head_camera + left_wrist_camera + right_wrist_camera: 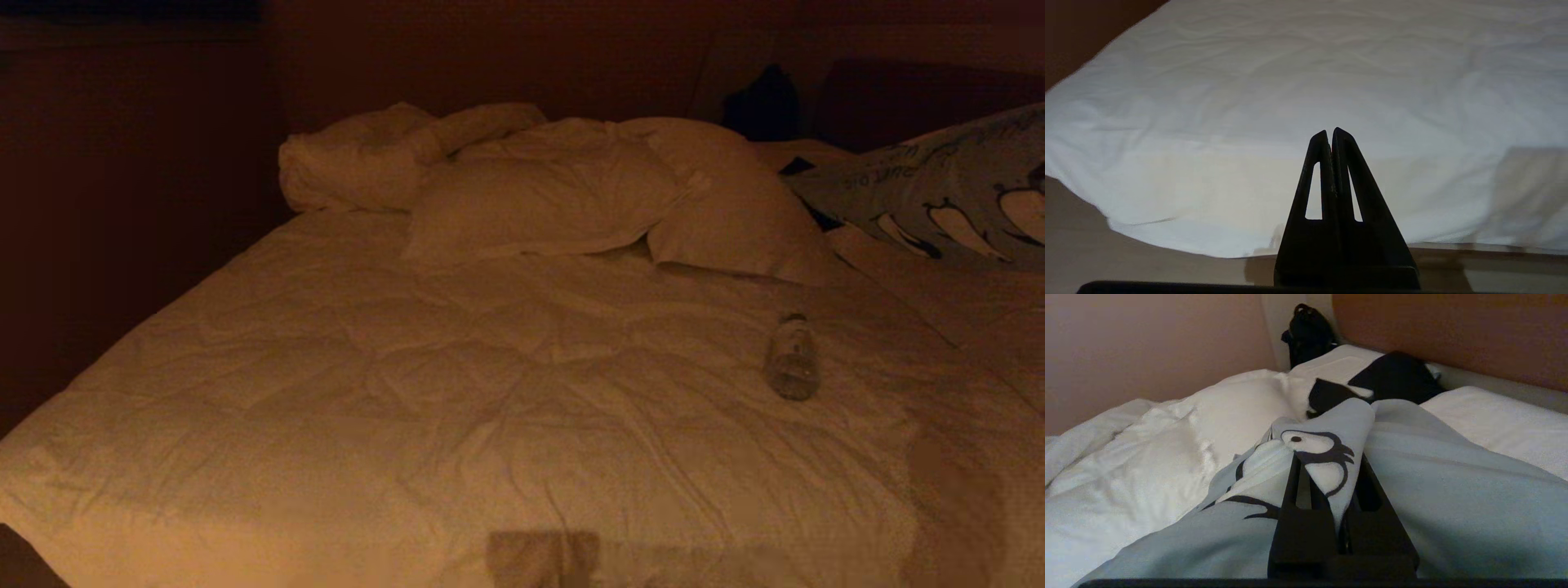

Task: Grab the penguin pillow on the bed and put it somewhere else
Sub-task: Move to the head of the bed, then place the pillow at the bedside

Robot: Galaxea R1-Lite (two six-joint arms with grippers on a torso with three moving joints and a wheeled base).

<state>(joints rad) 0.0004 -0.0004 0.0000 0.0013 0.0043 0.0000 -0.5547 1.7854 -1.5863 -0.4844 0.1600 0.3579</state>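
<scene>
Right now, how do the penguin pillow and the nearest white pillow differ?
The penguin pillow is grey-blue with printed penguins; the white pillow is plain. The penguin pillow's fabric is pinched in the right gripper; the white pillow lies free on the bed. Both are soft and rumpled.

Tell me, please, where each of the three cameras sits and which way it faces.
Head view: up on the robot's head, looking down the bed; no arm shows.
Left wrist view: behind the shut left hand, facing the duvet's near edge.
Right wrist view: behind the right hand, pinching the penguin pillow.
Shared: head and right wrist views both show the penguin pillow and the white pillows.
</scene>
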